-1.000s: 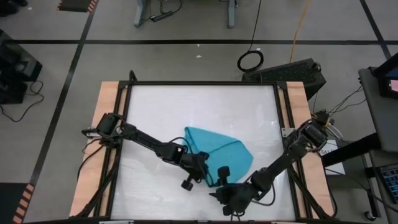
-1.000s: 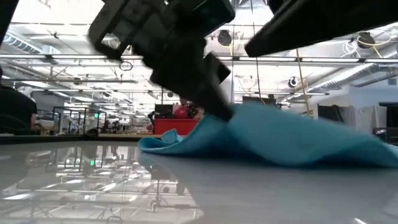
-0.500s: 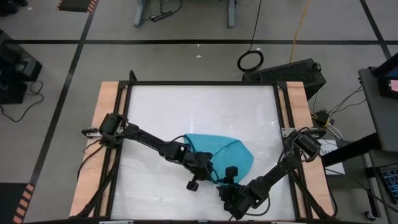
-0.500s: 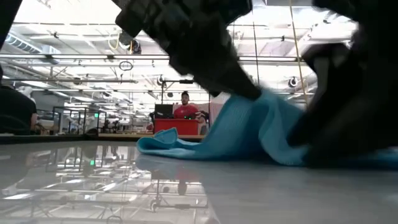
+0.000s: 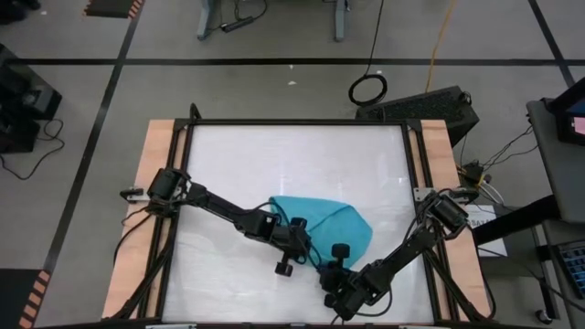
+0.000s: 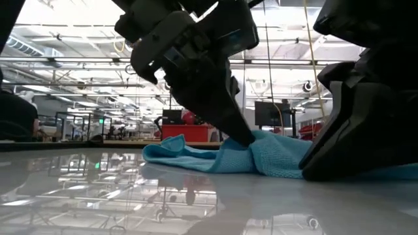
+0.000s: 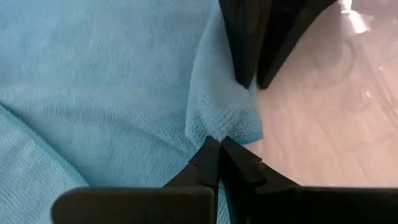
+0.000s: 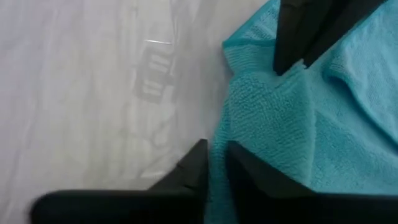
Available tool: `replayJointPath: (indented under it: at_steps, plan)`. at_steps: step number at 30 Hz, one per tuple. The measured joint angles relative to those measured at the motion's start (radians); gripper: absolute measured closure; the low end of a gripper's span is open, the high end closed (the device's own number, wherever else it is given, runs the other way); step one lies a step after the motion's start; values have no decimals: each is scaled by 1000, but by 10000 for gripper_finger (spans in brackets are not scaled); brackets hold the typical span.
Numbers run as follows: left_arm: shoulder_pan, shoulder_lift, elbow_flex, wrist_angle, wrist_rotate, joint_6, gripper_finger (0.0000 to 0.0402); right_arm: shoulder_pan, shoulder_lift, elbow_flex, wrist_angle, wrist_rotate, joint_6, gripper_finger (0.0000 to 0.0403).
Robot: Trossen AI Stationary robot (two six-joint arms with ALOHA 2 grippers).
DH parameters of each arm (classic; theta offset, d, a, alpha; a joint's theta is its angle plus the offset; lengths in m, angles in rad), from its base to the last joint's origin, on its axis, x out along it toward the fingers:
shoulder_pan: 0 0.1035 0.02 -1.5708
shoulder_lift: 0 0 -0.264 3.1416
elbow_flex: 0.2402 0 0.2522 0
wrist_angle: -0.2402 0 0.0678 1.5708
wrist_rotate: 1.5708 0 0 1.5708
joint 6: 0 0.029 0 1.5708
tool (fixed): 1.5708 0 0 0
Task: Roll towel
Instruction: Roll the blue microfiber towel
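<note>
Table (image 5: 228, 164), white-topped and framed by pale wooden side rails, fills the middle of the overhead view, with both dark arms reaching in from its left and right edges toward the near centre. The towel (image 5: 324, 219), a plain turquoise cloth, lies bunched rather than flat on the near half of the table, slightly right of centre, its far-left corner trailing out toward the middle. Seen level from the table top, the towel (image 6: 261, 156) rests in low folds on the glossy surface, one thin tongue stretching to the left.

The left gripper (image 5: 302, 249) sits at the towel's near-left edge. Its own wrist camera shows the left gripper (image 7: 219, 144) with both fingertips pressed together, pinching a small puckered fold of the towel (image 7: 93, 81) right at the cloth's edge, bare table beside it. The right gripper (image 5: 335, 270) is at the towel's near edge, just beside the left one, the two almost touching. In its wrist camera the right gripper (image 8: 214, 152) has its fingers drawn nearly together with the edge of the towel (image 8: 298, 112) caught in the narrow gap between them, the rest of the cloth spreading beyond, and the other arm's fingertips touching the same edge farther off.
</note>
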Motion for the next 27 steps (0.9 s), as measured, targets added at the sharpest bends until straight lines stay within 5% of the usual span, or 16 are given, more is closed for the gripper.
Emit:
replayJointPath:
  at_steps: [9, 13, 18, 27]
  plan:
    - [-14, -138, 0, -247, -55, 152, 350, 22, -20, 14, -24, -13, 25, 401]
    - [-26, -209, 0, -486, -176, 237, 295, 81, -62, 66, -115, -127, -15, 402]
    - [-10, -250, 0, -672, -206, 324, 257, 153, -124, 156, -289, -232, 4, 402]
    - [53, -251, -52, -427, -160, 660, 253, 184, -182, 164, -427, -276, 115, 403]
